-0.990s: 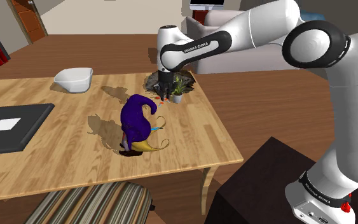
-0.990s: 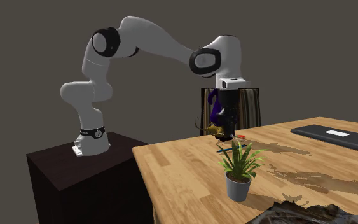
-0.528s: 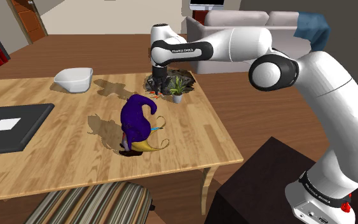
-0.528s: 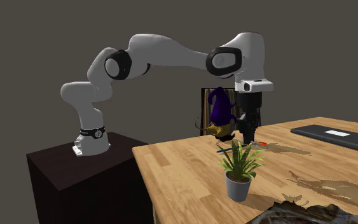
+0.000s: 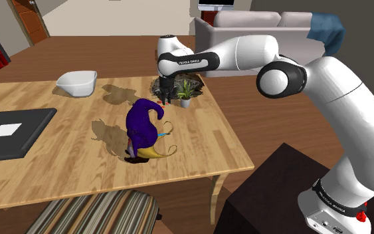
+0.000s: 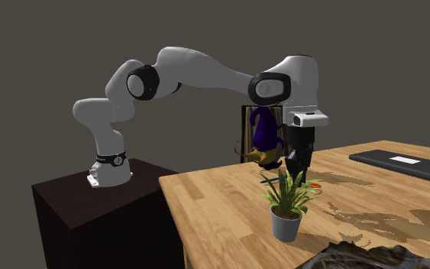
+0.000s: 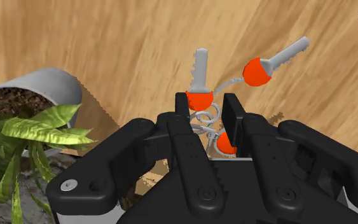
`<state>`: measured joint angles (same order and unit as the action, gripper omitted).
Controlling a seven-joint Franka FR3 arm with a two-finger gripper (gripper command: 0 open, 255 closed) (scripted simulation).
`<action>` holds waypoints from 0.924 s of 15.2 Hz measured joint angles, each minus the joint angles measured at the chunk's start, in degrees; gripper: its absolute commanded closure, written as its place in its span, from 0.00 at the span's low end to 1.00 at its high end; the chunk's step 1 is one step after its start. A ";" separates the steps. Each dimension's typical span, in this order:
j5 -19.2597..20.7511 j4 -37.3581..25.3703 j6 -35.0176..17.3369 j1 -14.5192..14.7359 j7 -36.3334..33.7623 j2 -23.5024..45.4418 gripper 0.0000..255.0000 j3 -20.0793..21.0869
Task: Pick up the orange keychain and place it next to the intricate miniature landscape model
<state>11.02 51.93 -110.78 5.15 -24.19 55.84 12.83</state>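
Observation:
The keychain (image 7: 201, 95) is a wire ring with grey keys that have orange heads. My black gripper (image 7: 206, 105) is shut on it, the keys dangling past the fingertips over the wooden table (image 7: 126, 44). In the shoulder view the gripper (image 5: 167, 100) hangs low beside the potted plant (image 5: 186, 93), just in front of the dark, rocky landscape model (image 5: 160, 84). From the second exterior view the gripper (image 6: 296, 171) stands behind the plant (image 6: 286, 202), an orange bit of the keychain (image 6: 315, 185) shows below it, and the model (image 6: 358, 256) lies at the near corner.
A purple pointed figure on a yellow base (image 5: 143, 127) stands near the table's front edge in the shoulder view, well in front of the gripper. A white bowl (image 5: 77, 82) and a dark flat slab with a white label (image 5: 11, 131) lie toward the shoulder view's left. The grey plant pot (image 7: 34, 89) is close beside the fingers.
The arm has swung the held keychain toward the second exterior view's right, behind the plant, and lowered it nearer the table. The grip has not changed.

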 measured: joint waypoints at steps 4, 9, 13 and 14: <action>0.17 1.79 -2.50 -0.14 -0.19 0.75 1.00 -0.12; 0.41 2.80 -5.08 -0.10 -0.38 2.32 1.00 -0.31; 0.54 3.06 -6.45 -0.08 -0.44 3.45 1.00 -0.45; 0.55 3.01 -6.50 -0.07 -0.43 3.53 1.00 -0.45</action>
<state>11.57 54.94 -117.28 5.07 -24.63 59.37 12.38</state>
